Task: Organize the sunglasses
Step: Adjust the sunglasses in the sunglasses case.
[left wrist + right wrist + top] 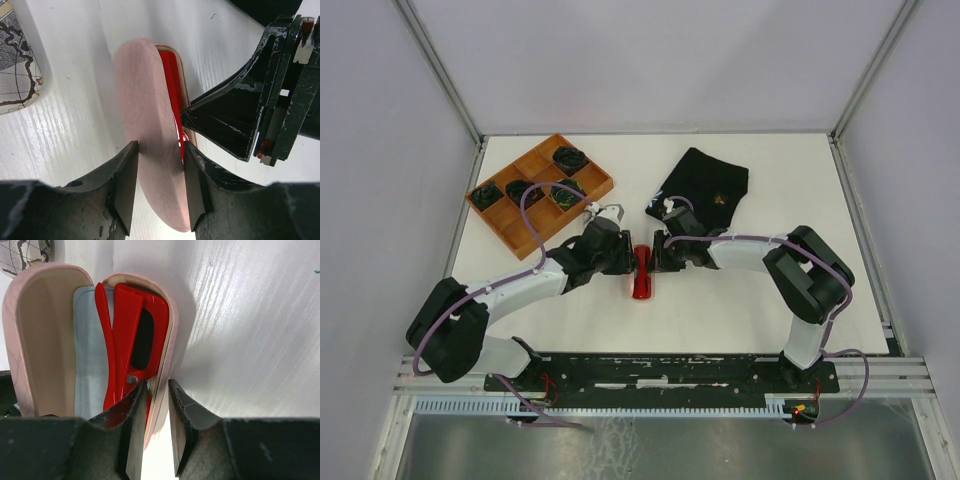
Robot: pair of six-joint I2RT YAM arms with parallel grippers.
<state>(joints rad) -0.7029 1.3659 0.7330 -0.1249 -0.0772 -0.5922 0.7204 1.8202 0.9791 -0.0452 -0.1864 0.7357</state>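
Observation:
The red sunglasses [130, 340] lie folded inside an open pink case [35, 330] on a pale blue cloth lining. In the top view the red sunglasses [641, 285] sit at the table's centre, between both grippers. My left gripper [159, 175] is part open around one pink shell of the case [145, 125], with a red edge of the sunglasses [172, 85] showing behind it. My right gripper [156, 425] is part open around the other shell's wall, one finger inside the case and one outside. From above, the left gripper [633, 262] and right gripper [658, 252] face each other. No brown-lensed pair shows.
A grey patterned case [15, 60] lies just beyond the pink one and shows again as the grey patterned case [25, 255] in the right wrist view. A wooden compartment tray [492, 215] with dark items stands at the back left. A black cloth [705, 185] lies at the back right.

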